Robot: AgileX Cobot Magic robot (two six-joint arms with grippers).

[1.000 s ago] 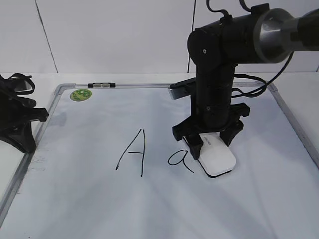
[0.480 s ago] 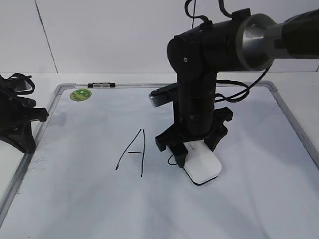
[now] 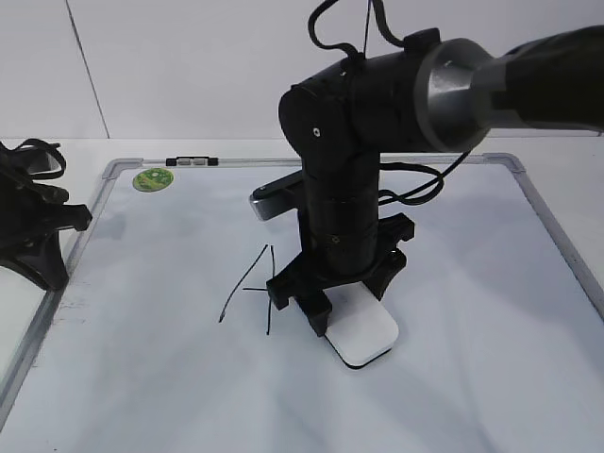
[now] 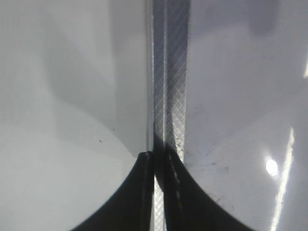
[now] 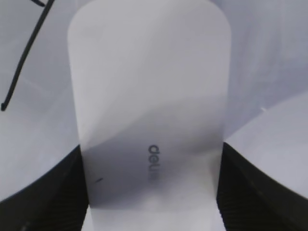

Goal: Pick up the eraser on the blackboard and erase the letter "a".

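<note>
The white eraser [image 3: 366, 338] lies flat on the blackboard [image 3: 472, 377], and my right gripper [image 3: 349, 307] is shut on its two long sides from above. In the right wrist view the eraser [image 5: 149, 96] fills the middle, with the dark pads of that gripper [image 5: 151, 192] against both of its edges. The letter "a" does not show; the right arm and the eraser cover that spot. My left gripper [image 3: 33, 236] rests beside the board's left edge, shut [image 4: 158, 163] and holding nothing, over the grey frame [image 4: 168, 72].
A capital "A" [image 3: 247, 283] stands just left of the right gripper, its right stroke partly hidden; one black stroke [image 5: 24, 62] shows in the right wrist view. A green round magnet [image 3: 152, 178] and a small clip [image 3: 192, 161] sit at the board's top left.
My right gripper has slid the eraser leftward across the board, over the place where the "a" stood, up to the capital "A". The left arm has not moved.
</note>
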